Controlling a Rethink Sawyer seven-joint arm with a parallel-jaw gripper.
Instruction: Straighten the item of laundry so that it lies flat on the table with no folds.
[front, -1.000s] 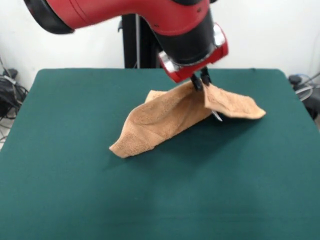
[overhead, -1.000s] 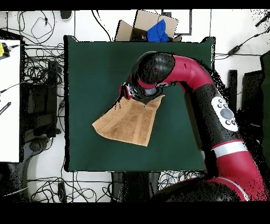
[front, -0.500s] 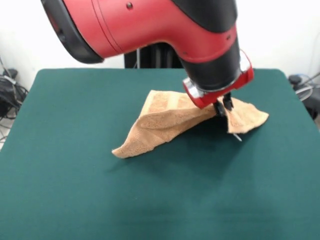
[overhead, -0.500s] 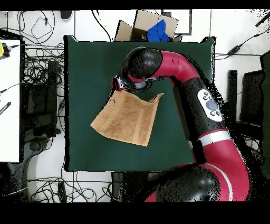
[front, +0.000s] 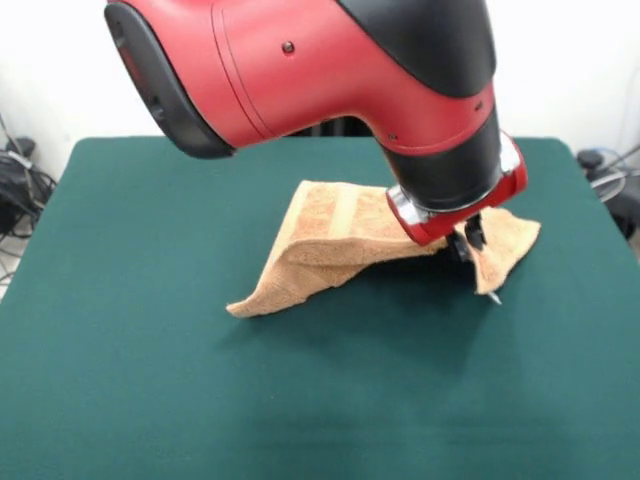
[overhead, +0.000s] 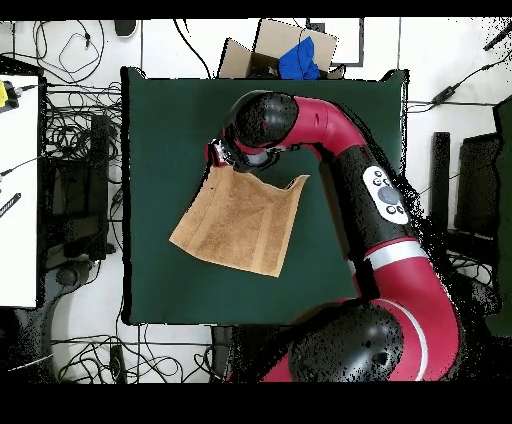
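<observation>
A dark green tabletop (front: 120, 380) holds an orange-tan towel (front: 330, 245) near its middle. Seen from above, the towel (overhead: 238, 225) is mostly spread out. One corner is lifted, clamped in the red arm's end effector (front: 470, 240), leaving a raised ridge. That corner has yet to be laid flat, so the task seems mostly done.

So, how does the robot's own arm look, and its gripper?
The arm is thick and rounded, with glossy red shells and black sections at the joints. A silver ring and a red collar close its wrist end. The gripper below is small, with thin black fingers. From overhead, one link carries a grey panel with round buttons, and a silver band circles the arm lower down.
</observation>
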